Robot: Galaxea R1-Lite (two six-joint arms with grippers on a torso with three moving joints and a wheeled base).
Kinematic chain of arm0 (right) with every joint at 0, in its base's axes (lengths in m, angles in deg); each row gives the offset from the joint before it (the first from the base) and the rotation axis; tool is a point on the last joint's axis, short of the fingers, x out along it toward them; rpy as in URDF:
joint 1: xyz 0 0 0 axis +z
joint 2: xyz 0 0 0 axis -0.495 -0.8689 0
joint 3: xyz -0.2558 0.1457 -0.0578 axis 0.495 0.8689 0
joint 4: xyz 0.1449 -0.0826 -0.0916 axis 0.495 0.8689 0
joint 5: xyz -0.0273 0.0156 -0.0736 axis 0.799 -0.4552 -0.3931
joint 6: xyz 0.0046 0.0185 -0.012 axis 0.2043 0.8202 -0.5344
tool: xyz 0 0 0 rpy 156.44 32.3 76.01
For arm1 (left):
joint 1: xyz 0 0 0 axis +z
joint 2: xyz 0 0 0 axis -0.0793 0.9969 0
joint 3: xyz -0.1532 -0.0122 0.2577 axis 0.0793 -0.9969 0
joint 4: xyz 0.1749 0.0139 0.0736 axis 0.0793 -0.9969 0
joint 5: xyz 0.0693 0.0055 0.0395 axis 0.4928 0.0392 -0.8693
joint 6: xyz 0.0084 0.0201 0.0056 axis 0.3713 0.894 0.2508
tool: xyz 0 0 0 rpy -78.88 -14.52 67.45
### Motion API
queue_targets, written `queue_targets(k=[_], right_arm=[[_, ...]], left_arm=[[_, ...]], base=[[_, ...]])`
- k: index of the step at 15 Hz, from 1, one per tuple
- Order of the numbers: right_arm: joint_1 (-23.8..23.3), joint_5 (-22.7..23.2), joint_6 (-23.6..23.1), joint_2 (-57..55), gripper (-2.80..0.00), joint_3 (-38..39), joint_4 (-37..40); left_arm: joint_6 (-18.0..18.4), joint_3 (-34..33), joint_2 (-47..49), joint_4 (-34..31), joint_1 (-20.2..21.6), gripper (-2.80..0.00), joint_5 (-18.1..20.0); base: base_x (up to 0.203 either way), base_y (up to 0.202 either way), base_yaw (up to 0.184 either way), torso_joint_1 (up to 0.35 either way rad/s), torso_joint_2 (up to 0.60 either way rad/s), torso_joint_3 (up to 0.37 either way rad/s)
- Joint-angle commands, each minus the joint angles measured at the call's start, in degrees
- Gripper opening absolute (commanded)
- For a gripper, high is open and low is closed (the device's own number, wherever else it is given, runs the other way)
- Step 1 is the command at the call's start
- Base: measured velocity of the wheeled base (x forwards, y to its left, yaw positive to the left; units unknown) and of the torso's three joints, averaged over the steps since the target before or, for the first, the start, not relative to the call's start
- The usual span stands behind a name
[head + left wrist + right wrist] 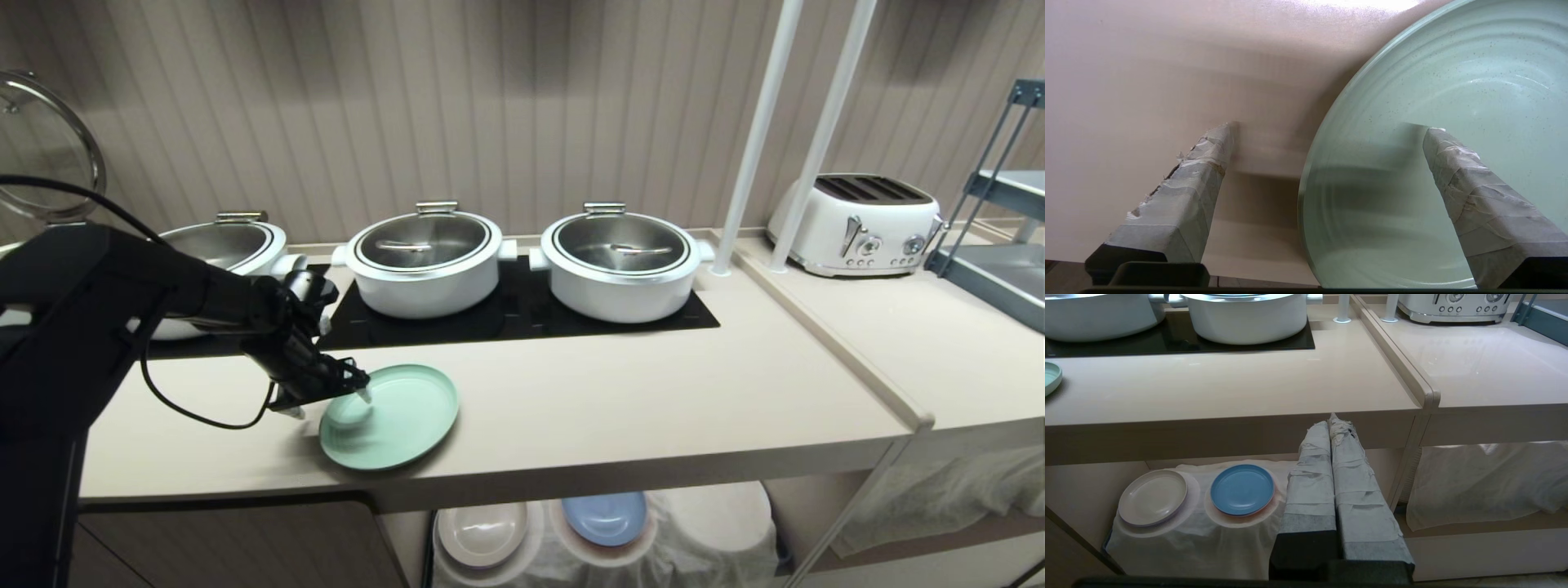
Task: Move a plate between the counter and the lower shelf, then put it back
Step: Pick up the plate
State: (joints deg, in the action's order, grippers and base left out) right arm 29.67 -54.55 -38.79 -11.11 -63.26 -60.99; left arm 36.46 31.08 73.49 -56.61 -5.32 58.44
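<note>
Soft, even indoor light. In the left wrist view, glare whitens the bench [1147, 61] beyond the plate [1453, 102], soft shadows fall under the end effector fingers [1184, 196], and the bench surface looks smeared. Pot lids [620, 241] show dull reflections.

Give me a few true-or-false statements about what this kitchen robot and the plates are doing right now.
1. The mint-green plate lies on the counter. True.
2. The left tool is clamped on the plate. False: its fingers stand wide open, one over the plate and one over the bare counter.
3. A blue plate and a cream plate sit on white cloth on the lower shelf. True.
4. The right tool is carrying the blue plate. False: it is shut and empty, in front of the counter's edge.
5. The pots on the cooktop have no lids. False: the two middle ones are covered.
</note>
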Motion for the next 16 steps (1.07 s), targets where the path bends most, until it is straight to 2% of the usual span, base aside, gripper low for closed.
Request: queue_targets(k=[1, 9, 10, 16], right_arm=[[0.0, 0.0, 0.0, 0.0, -2.8, 0.0, 0.0], [0.0, 0.0, 0.0, 0.0, -2.8, 0.0, 0.0], [0.0, 0.0, 0.0, 0.0, -2.8, 0.0, 0.0], [0.0, 0.0, 0.0, 0.0, -2.8, 0.0, 0.0]], left_arm=[[-0.1, 0.3, 0.6, -0.2, 0.0, 0.0, -0.1], [-0.2, 0.1, 0.6, -0.2, 0.0, 0.0, -0.2], [-0.2, 0.0, 0.6, -0.2, 0.0, -2.8, -0.2], [-0.8, 0.0, 0.5, -0.2, 0.0, -2.8, -0.2]], base=[[0.0, 0.0, 0.0, 0.0, 0.0, 0.0], [0.0, 0.0, 0.0, 0.0, 0.0, 0.0], [0.0, 0.0, 0.0, 0.0, 0.0, 0.0], [0.0, 0.0, 0.0, 0.0, 0.0, 0.0]])
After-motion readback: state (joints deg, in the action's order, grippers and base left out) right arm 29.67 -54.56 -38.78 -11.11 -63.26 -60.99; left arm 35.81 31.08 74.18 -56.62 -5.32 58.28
